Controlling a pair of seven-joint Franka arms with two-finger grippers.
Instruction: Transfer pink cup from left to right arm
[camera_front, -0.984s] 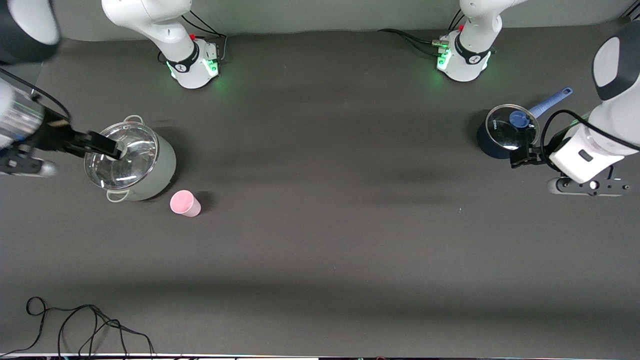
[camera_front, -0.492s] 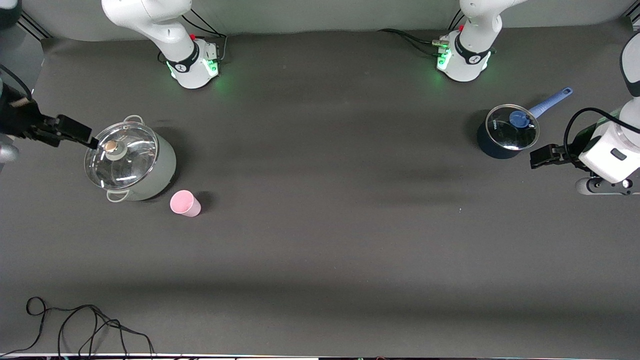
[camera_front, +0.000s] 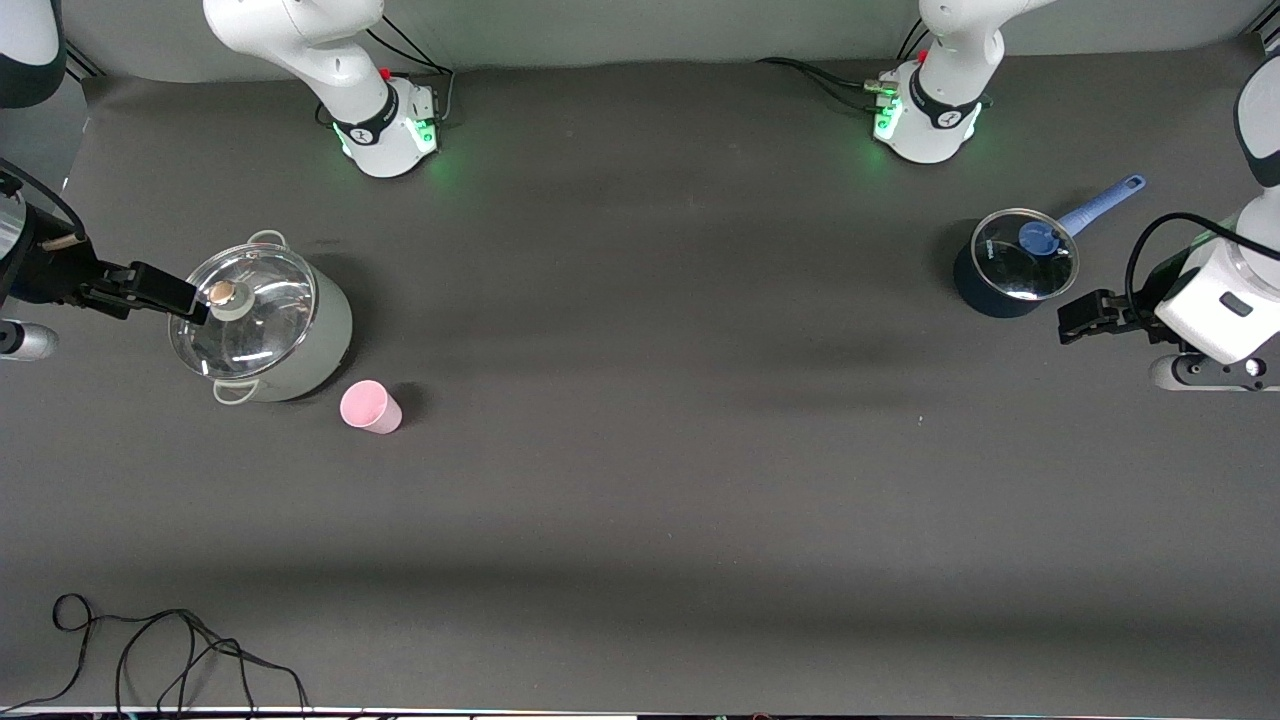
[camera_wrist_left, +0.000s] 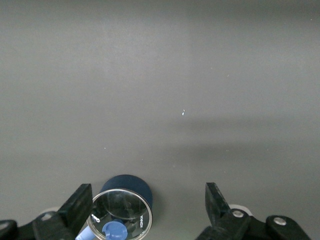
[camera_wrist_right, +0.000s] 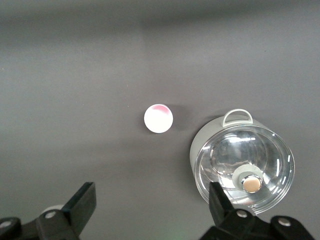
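Dark grey matting covers the whole worktop (camera_front: 640, 480), and on it the pink cup (camera_front: 370, 406) stands upright with its mouth up, free of both arms. It sits toward the right arm's end of the worktop, just beside the pale green pot (camera_front: 262, 325) and a little nearer to the front camera than that pot; the right wrist view shows the cup (camera_wrist_right: 158, 118) apart from the pot (camera_wrist_right: 242, 162), not touching it. A glass lid (camera_front: 243, 310) with a round tan knob (camera_front: 221, 293) covers the pot. The right pincer (camera_front: 160, 288) hangs over the rim of that lid, close to the knob, its fingers (camera_wrist_right: 80, 202) spread wide with nothing between them. Well apart from the pot, toward the left arm's end of the worktop, stands a dark blue saucepan (camera_front: 1010, 270) with a glass lid, a blue knob and a light blue handle (camera_front: 1100, 204). The left pincer (camera_front: 1085, 315) hovers just beside the saucepan, fingers (camera_wrist_left: 80, 202) wide apart and empty. A thin black cable (camera_front: 150, 650) lies looped on the worktop, much nearer to the front camera than the pot
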